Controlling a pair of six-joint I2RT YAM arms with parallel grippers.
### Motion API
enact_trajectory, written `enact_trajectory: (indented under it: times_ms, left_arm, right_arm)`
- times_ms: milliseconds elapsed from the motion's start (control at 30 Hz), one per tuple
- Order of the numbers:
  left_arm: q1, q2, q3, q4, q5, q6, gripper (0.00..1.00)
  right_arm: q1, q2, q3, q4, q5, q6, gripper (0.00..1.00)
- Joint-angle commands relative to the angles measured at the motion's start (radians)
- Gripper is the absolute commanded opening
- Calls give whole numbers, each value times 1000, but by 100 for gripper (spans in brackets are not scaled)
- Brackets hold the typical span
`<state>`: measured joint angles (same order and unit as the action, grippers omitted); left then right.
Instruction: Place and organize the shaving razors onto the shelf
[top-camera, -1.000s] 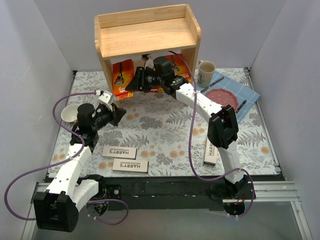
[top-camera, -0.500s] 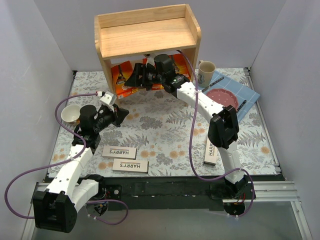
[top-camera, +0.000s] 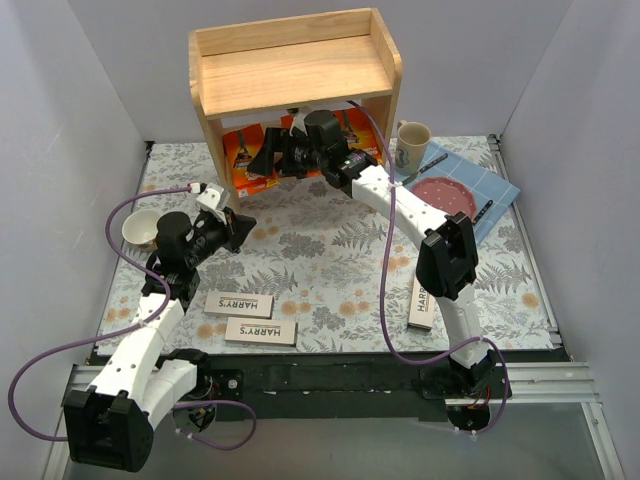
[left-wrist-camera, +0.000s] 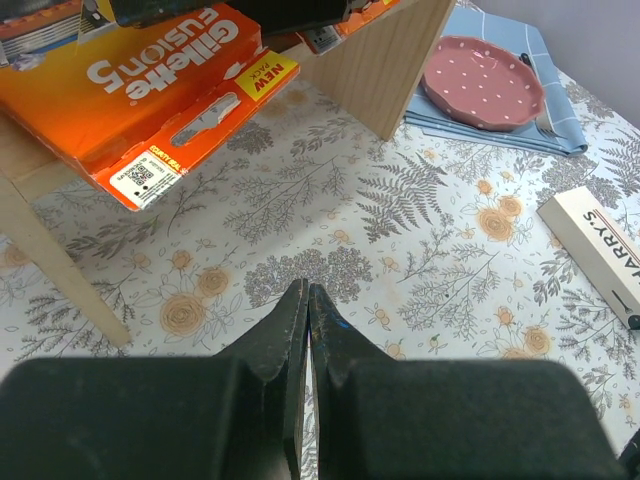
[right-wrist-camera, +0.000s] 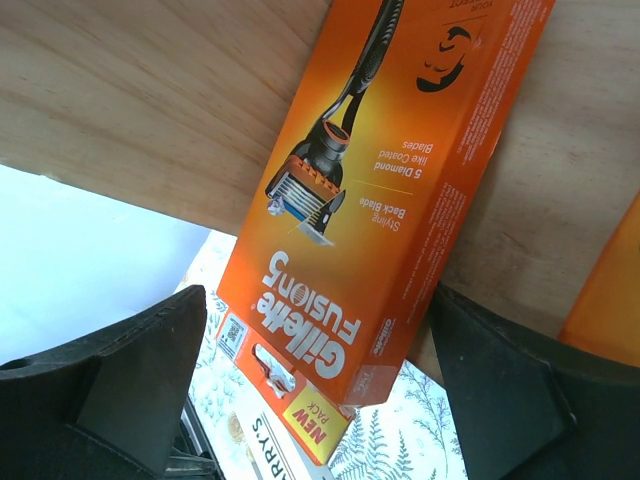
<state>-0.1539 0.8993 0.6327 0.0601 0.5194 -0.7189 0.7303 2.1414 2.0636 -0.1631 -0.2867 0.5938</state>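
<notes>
Item in work: the orange pack (right-wrist-camera: 370, 220) is located in the lower tier of the shelf (top-camera: 300, 75), at its left side. A second orange pack (right-wrist-camera: 612, 290) is seen just to its right.
Long axis: the orange pack is laid near-to-far. The printed razor handle is pointed far. The "NEW PACK" end is pointed near and projects past the front of the tier.
Bearing from claw: the orange pack is found straight ahead of the right claw (top-camera: 268, 160), on its far side and between the two jaws.
Right claw state: the jaws are spread wide on either side of the pack, and no pinch on it is shown.
Coming move (judged): a further move to the left against the pack, with the right claw kept at the shelf, is called for, so that the pack is straightened.
Packs not yet shelved: the first white box (top-camera: 240, 302) and the second white box (top-camera: 260, 331) are laid on the desk (top-camera: 330, 250) at near left, with long axes left-to-right. The third white box (top-camera: 423, 300) is laid at near right, with its long axis near-to-far.
Nearer arm: the first and second boxes are best reached by the left claw (left-wrist-camera: 305, 290), since they lie on its near side.
Left claw state: the jaws are pressed together and nothing is held.
</notes>
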Motion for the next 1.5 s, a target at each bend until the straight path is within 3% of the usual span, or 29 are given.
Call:
enact_trajectory:
  times_ms: [0,567,1467]
  left_arm:
    - [-4,-26,4,0,-28,-1,0]
    - [-3,-45,42,-55,-45,-1,0]
    - [-4,-80,27,-23,-81,-8,0]
  right_arm:
    - [24,-81,1,46,17,-55,98]
    - [63,25,101,62,127,-130,98]
    - [147,-41,113,42,529,-479,98]
